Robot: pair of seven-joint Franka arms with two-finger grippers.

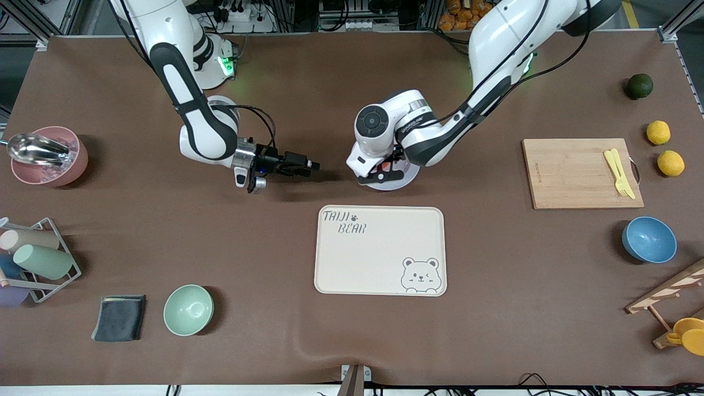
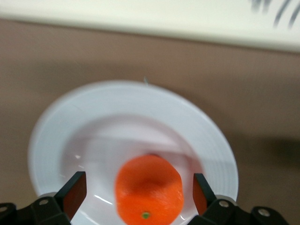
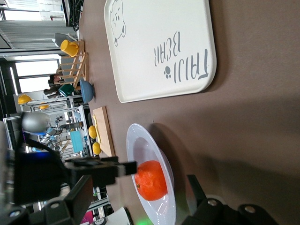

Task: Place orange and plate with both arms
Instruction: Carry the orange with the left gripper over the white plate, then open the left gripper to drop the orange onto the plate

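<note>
Orange (image 2: 149, 190) below parted left gripper (image 2: 139, 193) fingers

Both arms wear glossy white rounded shells broken by black joint sections, with thin black cables looped along the outside and green lights glowing near each base. The right gripper (image 1: 300, 164) is black beyond a silver metal wrist ring. The left gripper (image 2: 140, 193) has black jaws with silver screws and orange-red pads (image 2: 75, 193).

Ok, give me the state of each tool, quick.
Left tool: open, just above the orange on the plate, not gripping it.
Right tool: open, empty, beside the plate.
</note>
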